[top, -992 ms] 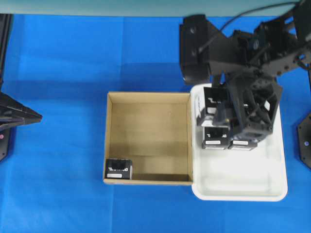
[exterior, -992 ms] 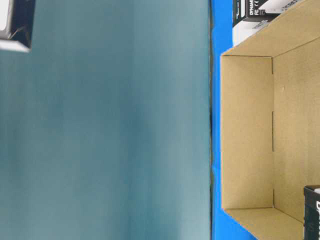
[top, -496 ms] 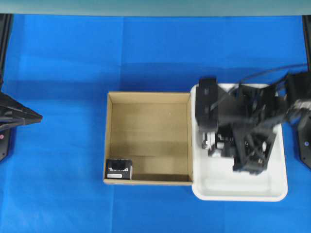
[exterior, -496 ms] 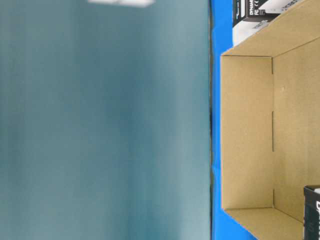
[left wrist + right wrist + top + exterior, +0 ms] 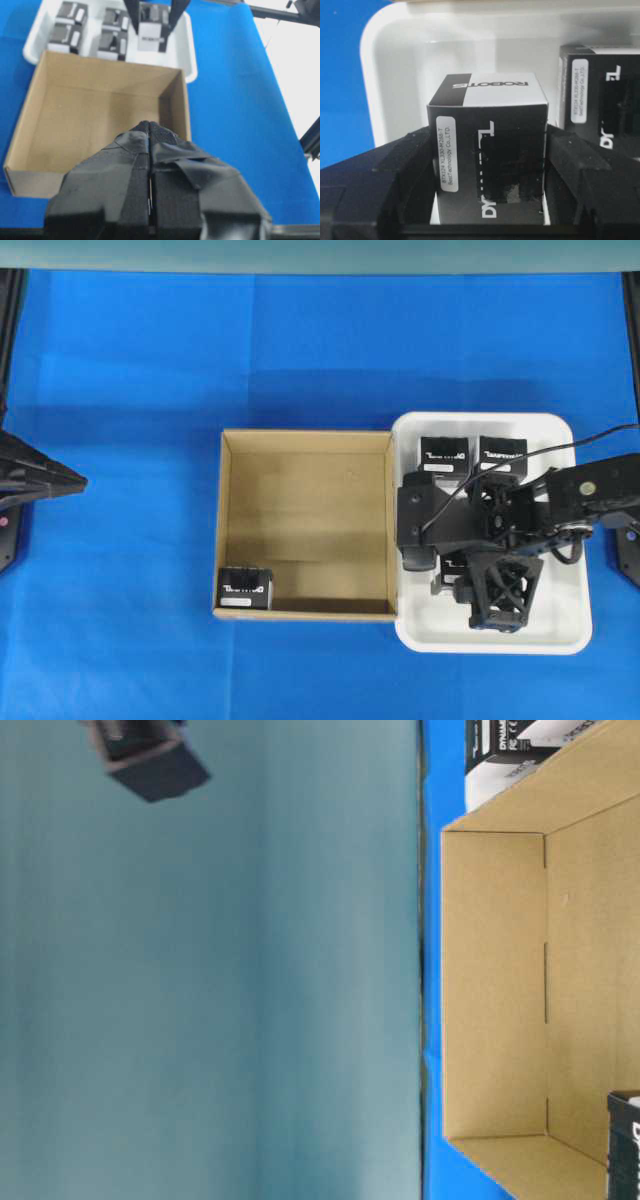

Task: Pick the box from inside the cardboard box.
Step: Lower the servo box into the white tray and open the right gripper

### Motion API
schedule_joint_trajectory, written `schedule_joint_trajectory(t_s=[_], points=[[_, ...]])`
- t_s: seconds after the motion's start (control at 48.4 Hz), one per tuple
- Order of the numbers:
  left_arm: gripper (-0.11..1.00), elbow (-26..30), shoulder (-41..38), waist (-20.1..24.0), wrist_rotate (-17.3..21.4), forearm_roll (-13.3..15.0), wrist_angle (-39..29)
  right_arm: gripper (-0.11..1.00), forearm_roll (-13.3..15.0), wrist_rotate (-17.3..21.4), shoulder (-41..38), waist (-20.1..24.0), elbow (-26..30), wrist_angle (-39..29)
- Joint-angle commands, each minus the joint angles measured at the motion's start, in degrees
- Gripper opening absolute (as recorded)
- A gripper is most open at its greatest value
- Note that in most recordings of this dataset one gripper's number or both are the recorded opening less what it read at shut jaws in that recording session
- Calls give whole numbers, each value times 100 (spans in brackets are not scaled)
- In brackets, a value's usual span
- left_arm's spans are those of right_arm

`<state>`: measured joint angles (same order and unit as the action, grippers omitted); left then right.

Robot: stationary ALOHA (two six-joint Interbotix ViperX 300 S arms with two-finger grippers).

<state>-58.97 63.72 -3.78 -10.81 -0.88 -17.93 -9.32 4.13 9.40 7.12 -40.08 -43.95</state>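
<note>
I am holding one box (image 5: 487,150) pinched in the right pincer (image 5: 487,200) over the white tray (image 5: 560,640); one last box (image 5: 245,588) is lying in the cardboard box (image 5: 300,520), and the left pincer (image 5: 150,165) is waiting pressed together

My right arm (image 5: 560,495) is matte black, built of blocky housings; beside the white plastic tray's (image 5: 575,635) rim, a lattice-braced black bracket (image 5: 503,595) shows triangular cut-outs. A thin black cable (image 5: 520,462) arcs over that arm above the tray. My left gripper fingers (image 5: 130,185) are wrapped in creased black tape with ribbed black pads. My right gripper fingers (image 5: 580,170) are plain black blocks.
</note>
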Motion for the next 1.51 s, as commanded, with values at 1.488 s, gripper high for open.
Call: schedule_joint_trajectory(t_s=[1.488], points=[[-6,123,-35,-9,-53,-18,-220,92,-53,475,-791,114,-79,976]])
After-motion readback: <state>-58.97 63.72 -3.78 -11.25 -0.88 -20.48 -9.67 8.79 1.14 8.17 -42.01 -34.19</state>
